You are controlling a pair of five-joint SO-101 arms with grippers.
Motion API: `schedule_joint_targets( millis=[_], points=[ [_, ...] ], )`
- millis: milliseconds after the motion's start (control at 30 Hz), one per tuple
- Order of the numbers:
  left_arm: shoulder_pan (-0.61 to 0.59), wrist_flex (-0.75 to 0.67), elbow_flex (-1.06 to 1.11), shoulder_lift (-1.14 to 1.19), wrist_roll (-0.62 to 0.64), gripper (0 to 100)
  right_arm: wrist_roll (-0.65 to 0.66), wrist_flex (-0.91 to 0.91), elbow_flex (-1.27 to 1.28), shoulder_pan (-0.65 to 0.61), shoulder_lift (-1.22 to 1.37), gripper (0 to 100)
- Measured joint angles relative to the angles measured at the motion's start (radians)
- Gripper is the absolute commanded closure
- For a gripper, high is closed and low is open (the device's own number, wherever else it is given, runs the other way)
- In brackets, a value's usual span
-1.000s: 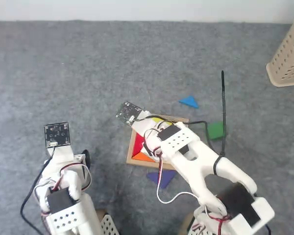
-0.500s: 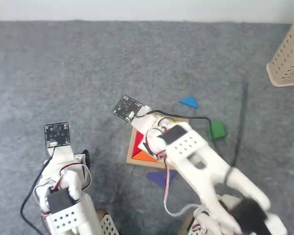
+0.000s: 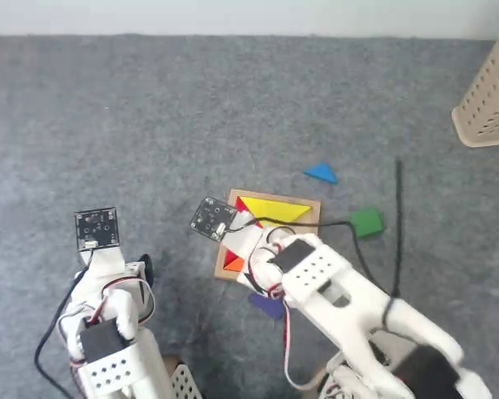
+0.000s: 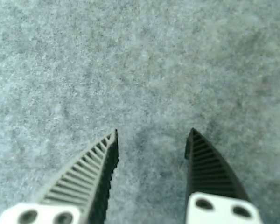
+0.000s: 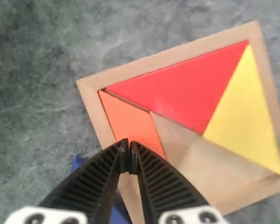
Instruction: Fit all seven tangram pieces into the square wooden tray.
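Tray (image 5: 177, 57) is occupied by red triangle (image 5: 177, 93), yellow triangle (image 5: 242, 107), orange parallelogram (image 5: 130, 123). Right pincer (image 5: 129, 142), tips pressed together, is placed at tray rim beside orange parallelogram. Left pincer (image 4: 153, 140) is spread apart over bench (image 4: 130, 46).

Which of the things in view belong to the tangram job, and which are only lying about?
For the job: wooden tray; red triangle, yellow triangle and orange parallelogram inside it; blue triangle, green square and purple piece outside it.
Lying about: beige basket.
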Motion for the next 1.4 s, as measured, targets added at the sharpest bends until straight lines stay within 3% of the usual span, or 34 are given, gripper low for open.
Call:
schedule_joint_targets(
  millis=[433,633,767,1000,1200,1400],
  points=[
    [0.000,0.000,0.000,0.000,0.000,77,0.000,0.028,-0.196,-0.023,0.219,99.2],
    [0.000,0.000,0.000,0.000,0.000,77,0.000,0.041,-0.198,-0.026,0.190,99.2],
    [0.000,0.000,0.000,0.000,0.000,77,0.000,0.146,-0.195,-0.015,0.051,99.2],
    [0.000,0.000,0.000,0.000,0.000,77,0.000,0.304,-0.195,0.308,-0.253,98.7],
    [0.000,0.000,0.000,0.000,0.000,77,0.023,0.356,-0.212,0.522,-0.196,85.6],
    [0.000,0.000,0.000,0.000,0.000,77,0.023,0.358,-0.298,0.620,0.000,84.2]
  ],
)
